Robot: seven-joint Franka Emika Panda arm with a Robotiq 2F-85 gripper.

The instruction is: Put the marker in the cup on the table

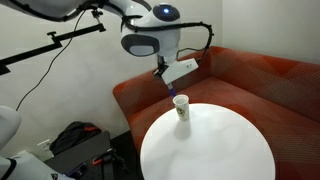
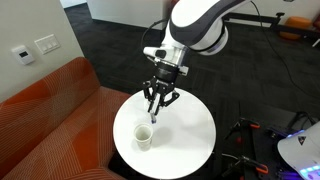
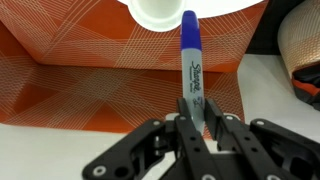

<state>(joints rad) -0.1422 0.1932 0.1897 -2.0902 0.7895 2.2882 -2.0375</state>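
Note:
My gripper [image 3: 193, 115] is shut on the blue marker [image 3: 189, 60], which sticks out from the jaws with its cap end toward the white cup [image 3: 160, 12]. In both exterior views the gripper [image 1: 168, 86] [image 2: 155, 100] hangs fingers down, well above the round white table [image 1: 215, 145] [image 2: 185, 130]. It is also well above the upright, open-topped cup [image 1: 181, 107] [image 2: 144, 135]. The marker [image 2: 154, 113] hangs clear of the cup's rim.
A red-brown curved sofa [image 1: 250, 75] [image 2: 50, 110] wraps the table's far side and also shows in the wrist view [image 3: 90, 60]. A black bag [image 1: 75, 140] and clamps lie on a black bench by the table. A wall with sockets [image 2: 45, 45] stands behind the sofa.

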